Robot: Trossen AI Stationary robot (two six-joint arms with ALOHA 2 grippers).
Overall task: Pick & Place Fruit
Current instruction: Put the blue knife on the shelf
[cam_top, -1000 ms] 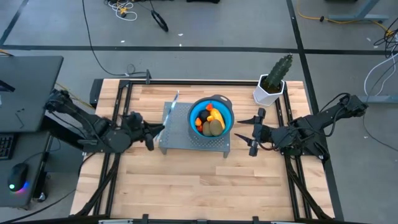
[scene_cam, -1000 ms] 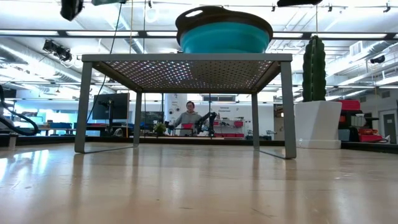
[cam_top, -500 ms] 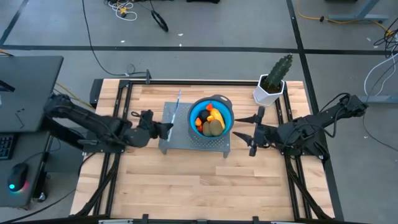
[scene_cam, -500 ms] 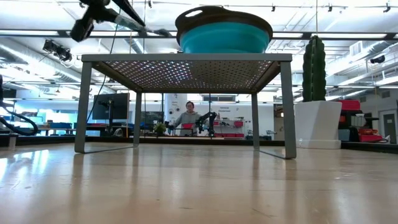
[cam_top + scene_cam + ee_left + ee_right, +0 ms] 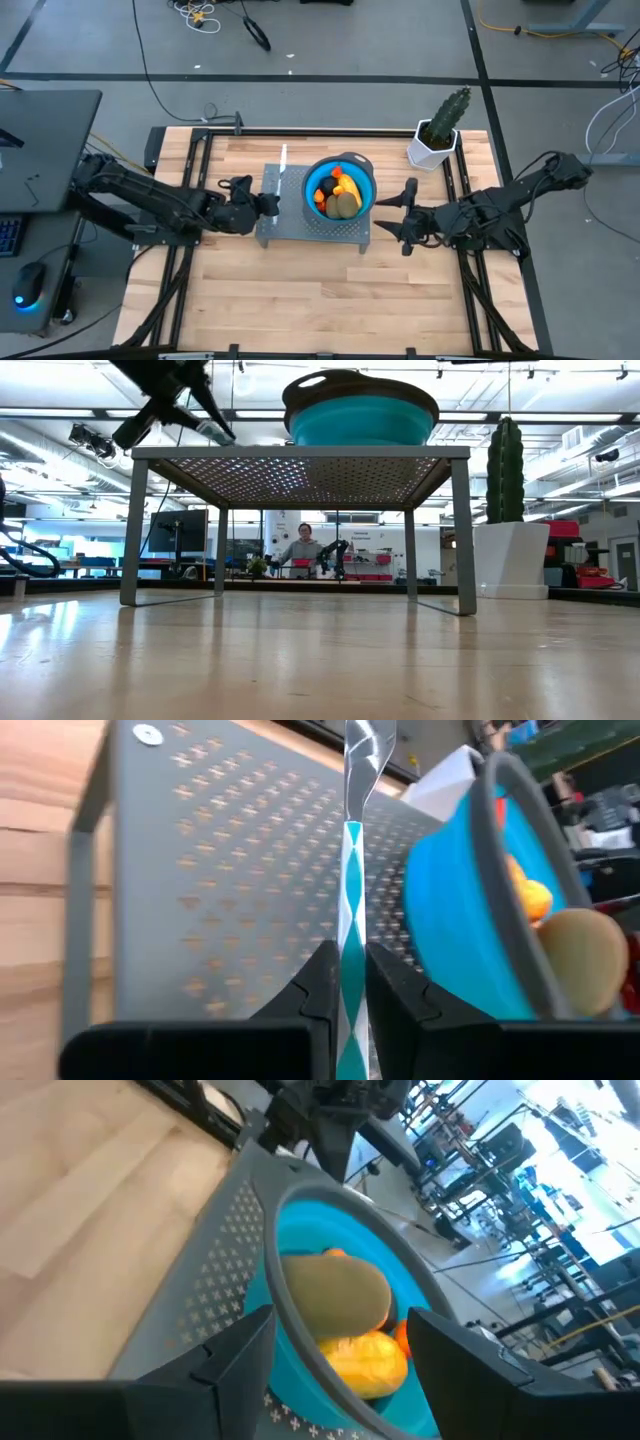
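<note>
The fruit [image 5: 337, 192] lies in a round blue bowl [image 5: 362, 176] on a grey perforated stand [image 5: 283, 225]. The right wrist view shows an olive-brown oval [image 5: 340, 1295] on top and a yellow-orange one [image 5: 365, 1358] beside it. My left gripper [image 5: 262, 203] is at the stand's left part, shut on a slim knife [image 5: 280, 170] with a light blue handle. My right gripper [image 5: 400, 215] is open just right of the stand, level with the bowl and touching nothing. My left gripper pinches the knife's striped light blue handle [image 5: 352, 920] between its two fingers [image 5: 318, 988]. It comes from the table's left, slanting down. The blade [image 5: 362, 750] sticks out past the fingertips toward the far edge, over the stand's top. I cannot tell whether the knife touches the stand.
A cactus in a white pot [image 5: 437, 138] stands at the far right of the table. Dark rails run along the table's edges. Bare wooden table top [image 5: 320, 295] lies in front of the stand. A person [image 5: 303, 546] is in the room far behind.
My left gripper has moved toward the stand and down with the knife, rolling as it went. The knife, which pointed toward the table's far edge, still points that way over the stand's left part. My right gripper has rolled in place, still open.
</note>
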